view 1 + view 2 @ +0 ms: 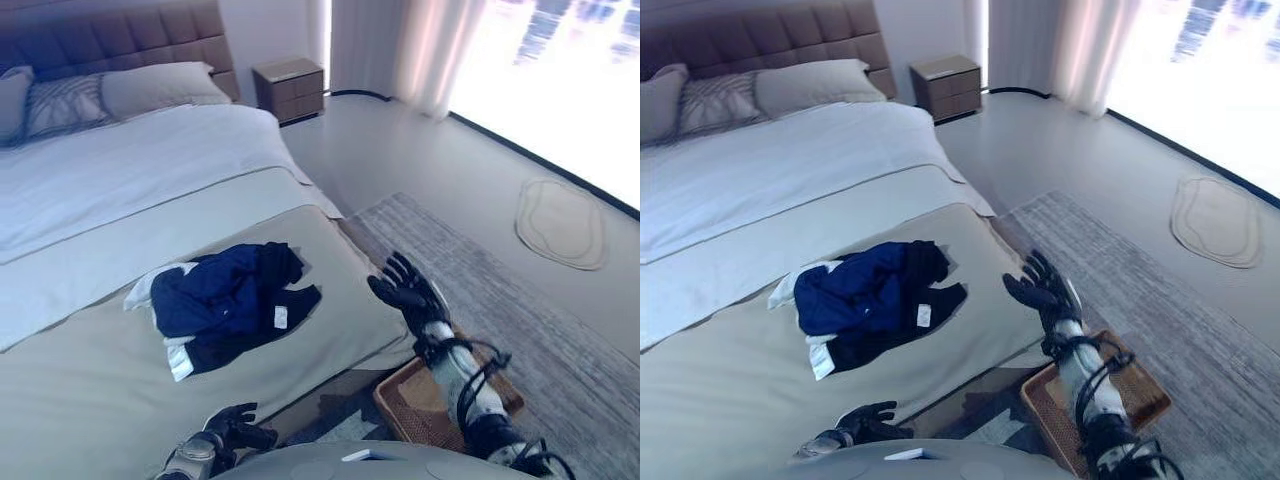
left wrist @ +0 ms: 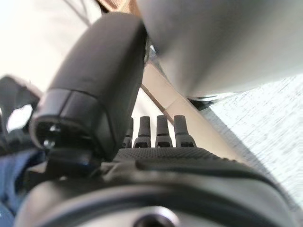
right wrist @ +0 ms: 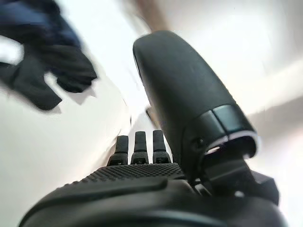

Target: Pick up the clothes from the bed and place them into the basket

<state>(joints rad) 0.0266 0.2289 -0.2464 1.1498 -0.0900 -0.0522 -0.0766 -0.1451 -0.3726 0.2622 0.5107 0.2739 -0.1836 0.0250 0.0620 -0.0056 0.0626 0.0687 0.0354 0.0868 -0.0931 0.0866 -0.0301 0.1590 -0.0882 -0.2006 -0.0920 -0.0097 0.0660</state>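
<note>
Dark blue, black and white clothes [image 1: 228,306] lie in a heap on the beige cover near the foot of the bed [image 1: 90,400]; they also show in the right wrist view [image 3: 42,66]. My right hand [image 1: 408,290] is open and empty, raised above the bed's corner, to the right of the clothes and apart from them. My left hand [image 1: 232,428] is low at the bed's front edge, below the clothes, fingers relaxed and empty. A brown wicker basket [image 1: 415,408] stands on the floor beside the bed's corner, partly hidden behind my right arm.
A grey rug [image 1: 520,300] lies under the basket. A small round mat [image 1: 562,222] lies farther right on the floor. A wooden nightstand [image 1: 290,88] stands by the headboard, with pillows [image 1: 110,95] at the head of the bed. Curtains [image 1: 420,50] hang at the bright window.
</note>
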